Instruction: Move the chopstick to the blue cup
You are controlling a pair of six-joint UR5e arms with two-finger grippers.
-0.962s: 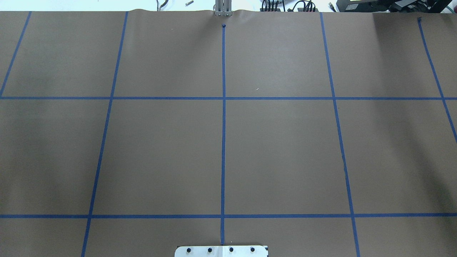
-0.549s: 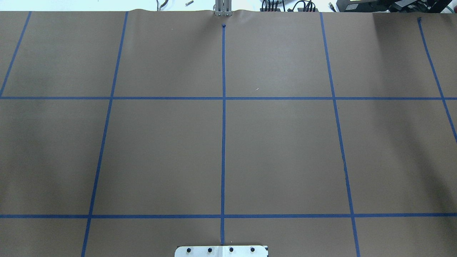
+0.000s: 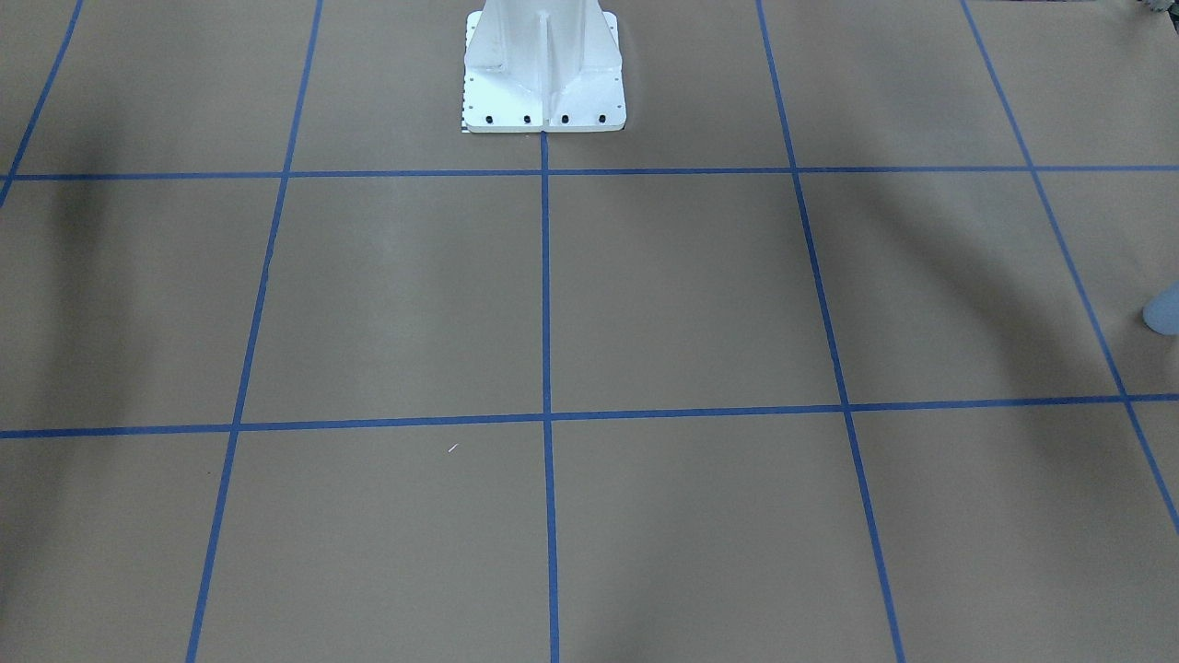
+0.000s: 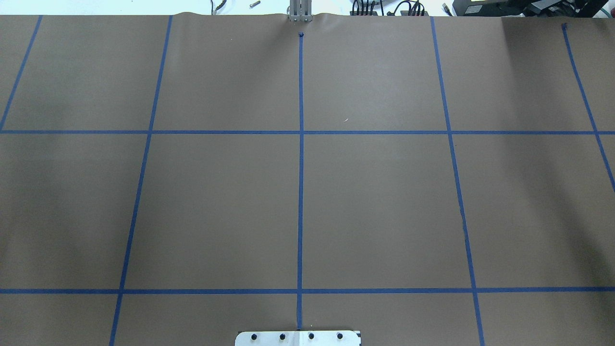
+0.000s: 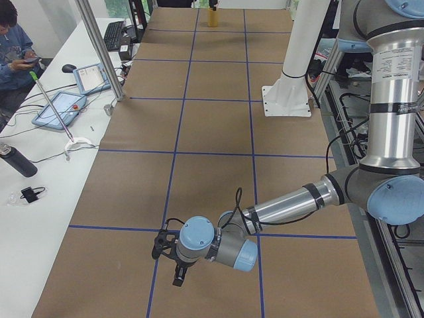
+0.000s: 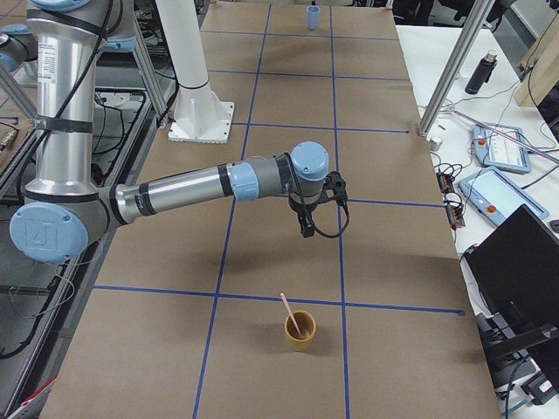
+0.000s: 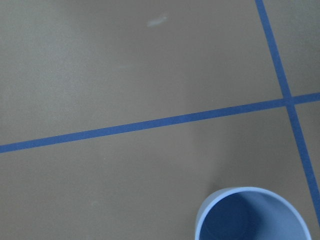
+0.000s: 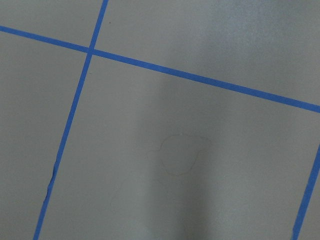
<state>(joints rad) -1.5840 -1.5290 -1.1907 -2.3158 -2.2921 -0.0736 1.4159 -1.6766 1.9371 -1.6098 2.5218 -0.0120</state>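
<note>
Nothing has shifted on the brown table [image 4: 384, 202] in the overhead view over the last second. The chopstick [image 6: 291, 315] leans in a yellow cup [image 6: 300, 333] at the table's right end, near the right gripper [image 6: 307, 229]. The blue cup [image 7: 250, 216] stands upright at the opposite end, at the bottom edge of the left wrist view. The left gripper [image 5: 177, 275] hangs over the table. Both grippers' jaws are wide open.

Overhead, front views: far, steep, opposed; share base plate [image 4: 298, 338], tape grid [image 4: 301, 132].
End views: oblique; one near left gripper [image 5: 175, 264], other near right gripper [image 6: 308, 223].
Wrist views: close, downward; left one catches blue cup [image 7: 250, 220].
</note>
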